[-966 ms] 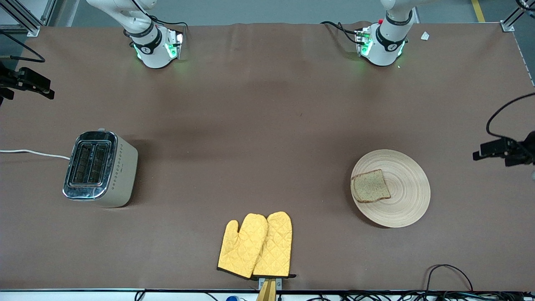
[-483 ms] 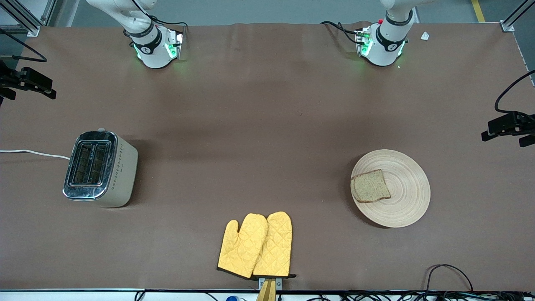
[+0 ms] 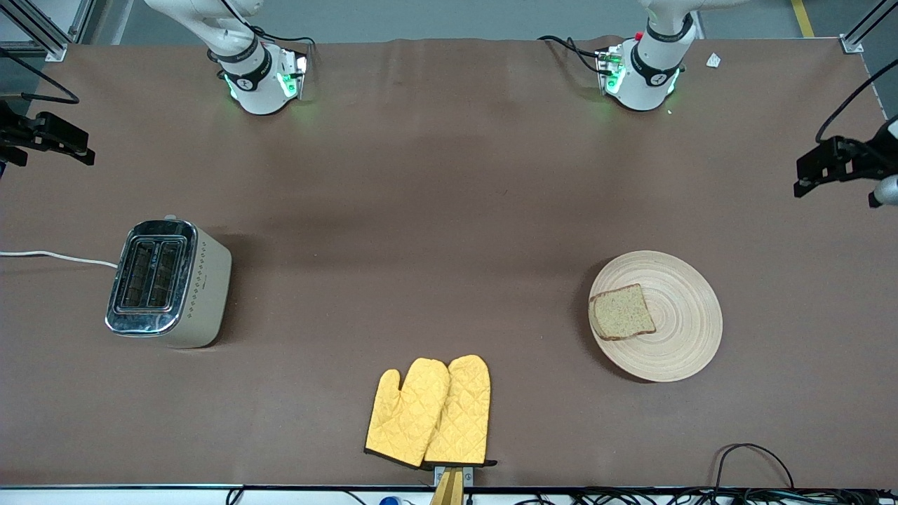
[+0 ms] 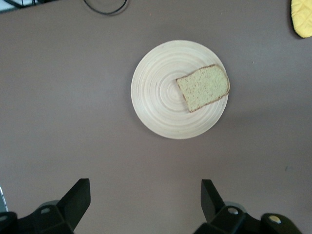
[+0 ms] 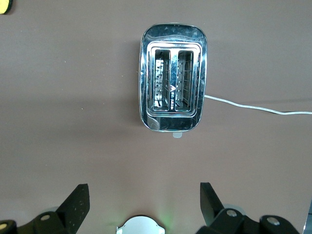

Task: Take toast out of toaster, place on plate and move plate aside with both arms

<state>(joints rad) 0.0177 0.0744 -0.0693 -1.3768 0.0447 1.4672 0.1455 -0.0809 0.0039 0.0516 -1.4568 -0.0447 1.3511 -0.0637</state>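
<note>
The toast (image 3: 623,312), a speckled brown slice, lies flat on the round beige plate (image 3: 684,315), on the part of it toward the right arm's end. Both show in the left wrist view, the toast (image 4: 203,87) on the plate (image 4: 156,92). My left gripper (image 3: 835,165) hangs high over the bare table at the left arm's end, off the plate; in its wrist view it (image 4: 144,190) is open and empty. My right gripper (image 3: 42,137) hangs high at the right arm's end near the toaster (image 3: 168,280); in its wrist view it (image 5: 143,191) is open and empty.
The toaster (image 5: 173,90) has two empty slots and a white cord (image 3: 56,256) running off the table. A pair of yellow oven mitts (image 3: 429,410) lies near the front camera's edge. Black cables (image 3: 754,456) loop at that edge near the plate.
My left gripper has moved away from the front camera along the left arm's end of the table. The right gripper, toast and plate have hardly moved.
</note>
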